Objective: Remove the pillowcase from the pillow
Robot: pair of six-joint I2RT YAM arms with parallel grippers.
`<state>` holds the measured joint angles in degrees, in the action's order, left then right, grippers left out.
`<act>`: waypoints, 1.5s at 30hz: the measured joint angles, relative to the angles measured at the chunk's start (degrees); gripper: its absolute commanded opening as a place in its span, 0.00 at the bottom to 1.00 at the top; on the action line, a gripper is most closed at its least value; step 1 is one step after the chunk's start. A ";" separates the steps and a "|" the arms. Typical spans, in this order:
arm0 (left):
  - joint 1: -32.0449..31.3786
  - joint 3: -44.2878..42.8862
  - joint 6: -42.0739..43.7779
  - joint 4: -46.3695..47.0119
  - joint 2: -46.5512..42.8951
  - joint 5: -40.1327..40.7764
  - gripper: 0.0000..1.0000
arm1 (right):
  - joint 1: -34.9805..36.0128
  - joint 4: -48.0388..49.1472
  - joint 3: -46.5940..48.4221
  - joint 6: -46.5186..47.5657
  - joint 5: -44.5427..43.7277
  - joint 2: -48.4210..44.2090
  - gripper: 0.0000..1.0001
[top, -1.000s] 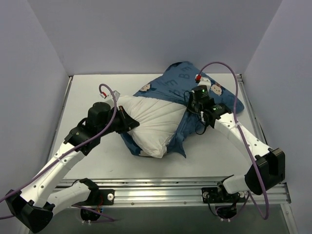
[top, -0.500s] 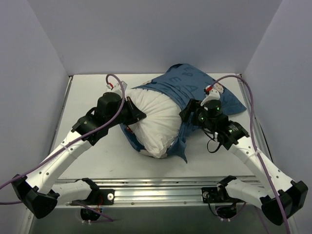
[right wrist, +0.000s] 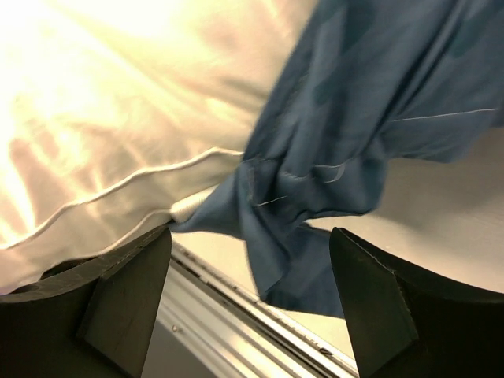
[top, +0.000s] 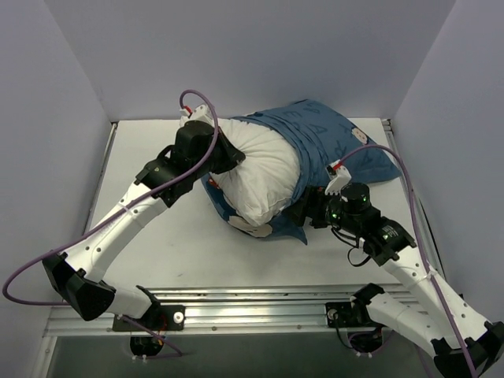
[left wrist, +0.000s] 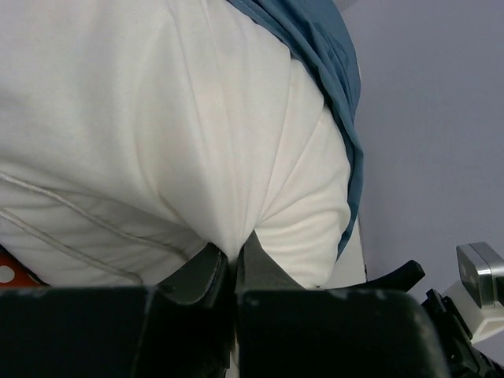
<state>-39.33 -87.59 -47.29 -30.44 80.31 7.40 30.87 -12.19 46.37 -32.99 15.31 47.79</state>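
The white pillow [top: 260, 173] lies mid-table, its left half bare. The blue printed pillowcase [top: 323, 134] still covers its right end and trails under it to the front. My left gripper [top: 236, 157] is shut on a pinch of the pillow's white cover; in the left wrist view the fabric of the pillow [left wrist: 157, 118] runs down between the closed fingers of that gripper [left wrist: 234, 256], with the pillowcase [left wrist: 335, 71] at the far end. My right gripper [top: 303, 214] is open, holding nothing. Its wrist view shows a hanging fold of pillowcase [right wrist: 354, 118] ahead of the gripper [right wrist: 250, 236], beside the pillow [right wrist: 118, 102].
A metal rail [top: 260, 303] runs along the table's near edge and shows under the right gripper as the rail [right wrist: 236, 315]. Lilac walls close the table on three sides. Purple cables [top: 394, 169] loop over both arms.
The left gripper has pulled the pillow toward the back of the table. The right gripper has opened, let go of the pillowcase and drawn back toward the near edge.
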 measured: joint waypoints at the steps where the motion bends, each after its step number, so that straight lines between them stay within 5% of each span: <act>1: -0.04 -0.20 -0.02 -0.07 0.07 0.13 0.02 | -0.02 0.26 -0.28 0.02 1.42 -0.46 0.77; 5: -0.35 -0.46 -0.07 -0.26 0.13 0.57 0.02 | 0.00 2.12 -1.53 0.11 4.79 -0.68 0.75; 9: -0.70 -0.74 -0.09 -0.48 0.13 0.98 0.02 | 0.00 5.18 -4.48 0.44 6.25 1.44 0.60; 10: -0.70 -0.83 -0.09 -0.68 0.13 0.98 0.02 | 0.00 5.99 -5.22 0.63 6.49 2.43 0.54; 14: -0.76 -1.07 -0.09 -1.29 0.11 0.98 0.02 | -0.02 9.07 -8.02 1.51 6.19 6.93 0.00; 19: -0.74 -1.07 -0.15 -3.45 -0.59 0.46 0.02 | -1.09 11.63 -8.74 0.96 1.84 11.19 0.00; 23: -0.44 -1.07 -0.37 -5.66 -2.56 -2.69 0.02 | -9.03 13.55 -8.74 -0.46 -0.42 15.19 0.00; 31: 4.81 -0.31 -3.61 -9.53 -6.69 -21.62 0.02 | -24.81 22.80 -8.22 -5.88 0.11 21.84 0.00; 37: 8.41 6.14 -7.32 -5.81 -9.92 -33.40 0.02 | -26.62 25.20 -5.09 -7.45 1.49 26.29 0.00; 45: 8.61 16.57 -1.77 -5.46 -14.71 -32.46 0.02 | -24.20 20.11 -4.85 -3.37 0.13 24.52 0.04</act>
<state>-30.72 -71.02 -49.06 -35.90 65.60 -25.06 6.68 7.92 41.52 -36.36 15.44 72.31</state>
